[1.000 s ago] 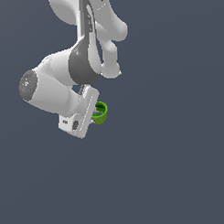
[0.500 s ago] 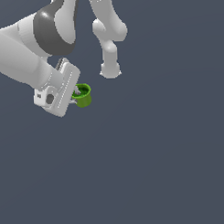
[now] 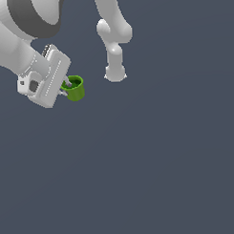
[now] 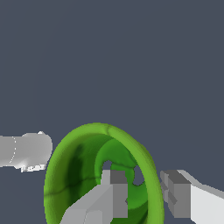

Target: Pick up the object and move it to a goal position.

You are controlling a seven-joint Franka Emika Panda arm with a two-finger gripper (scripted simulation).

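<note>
While the hand [image 3: 65, 86] grips the green cup [image 3: 75, 88] by its rim, one finger inside, carrying appears underway, with placement at the goal next.

No readable text, labels, brands, numbers or signs anywhere in either view.

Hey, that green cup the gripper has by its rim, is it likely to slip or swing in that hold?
The cup is pinched on one wall only, one finger inside and one outside, so it could pivot. It looks stiff, keeping its round shape. It seems small beside the gripper, so probably light. If dropped, it may roll.
</note>
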